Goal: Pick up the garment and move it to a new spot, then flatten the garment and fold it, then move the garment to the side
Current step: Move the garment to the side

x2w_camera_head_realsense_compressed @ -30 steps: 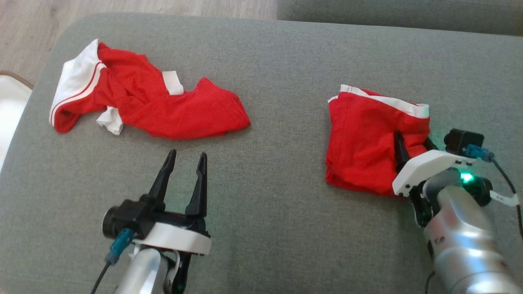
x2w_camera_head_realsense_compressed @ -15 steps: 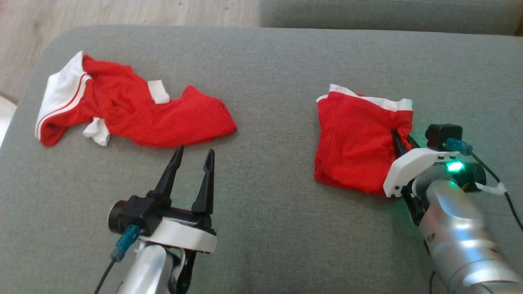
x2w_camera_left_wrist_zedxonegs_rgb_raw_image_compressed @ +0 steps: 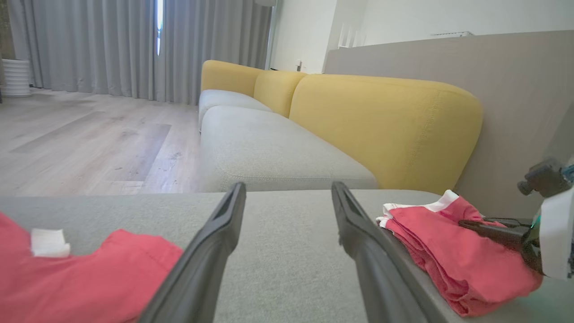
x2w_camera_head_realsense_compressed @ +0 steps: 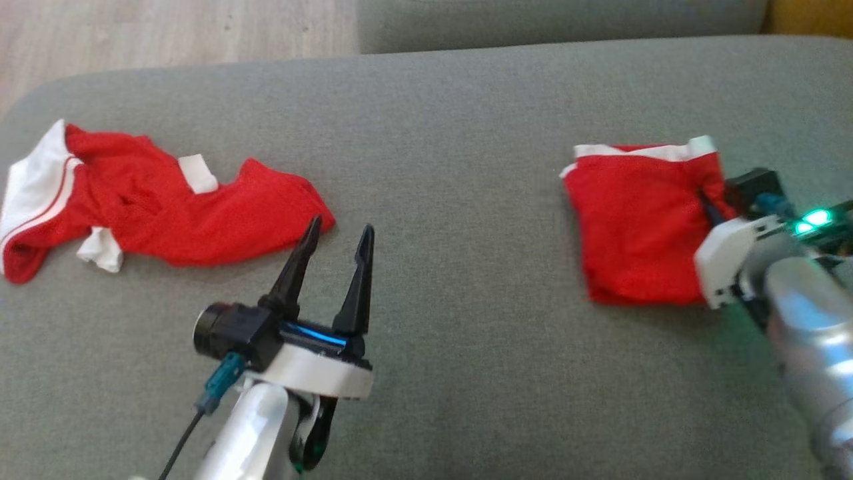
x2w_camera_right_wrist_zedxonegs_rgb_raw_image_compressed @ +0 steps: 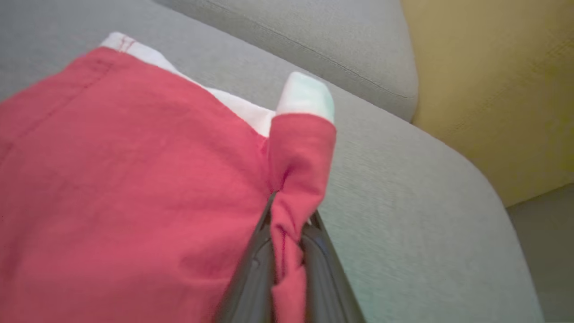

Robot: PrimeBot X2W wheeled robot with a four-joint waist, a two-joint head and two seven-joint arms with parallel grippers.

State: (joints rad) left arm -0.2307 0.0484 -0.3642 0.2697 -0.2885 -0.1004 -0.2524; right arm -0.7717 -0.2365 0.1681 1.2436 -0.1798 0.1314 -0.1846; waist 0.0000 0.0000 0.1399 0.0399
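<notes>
A folded red garment [x2w_camera_head_realsense_compressed: 640,227] with a white band lies on the right of the grey cushion [x2w_camera_head_realsense_compressed: 466,133]. My right gripper [x2w_camera_head_realsense_compressed: 708,203] is shut on a bunched fold at its right edge. The right wrist view shows red cloth [x2w_camera_right_wrist_zedxonegs_rgb_raw_image_compressed: 134,179] pinched between the right gripper's [x2w_camera_right_wrist_zedxonegs_rgb_raw_image_compressed: 290,214] two dark fingers. My left gripper [x2w_camera_head_realsense_compressed: 340,230] is open and holds nothing, low over the cushion in the middle. From the left wrist view, the left gripper [x2w_camera_left_wrist_zedxonegs_rgb_raw_image_compressed: 288,190] points between both cloths, with the folded garment [x2w_camera_left_wrist_zedxonegs_rgb_raw_image_compressed: 448,255] to its right.
A second, crumpled red and white garment [x2w_camera_head_realsense_compressed: 166,213] sprawls on the cushion's left, its right end just beside my left fingertip. Wooden floor [x2w_camera_head_realsense_compressed: 166,33] lies beyond the cushion's far left corner. Yellow sofa backs [x2w_camera_left_wrist_zedxonegs_rgb_raw_image_compressed: 385,121] and another grey seat [x2w_camera_left_wrist_zedxonegs_rgb_raw_image_compressed: 269,152] stand behind.
My right gripper has shut on the folded garment's edge and dragged it rightwards, away from the crumpled one. The head camera has shifted. My left gripper now stands nearer the crumpled garment's end.
</notes>
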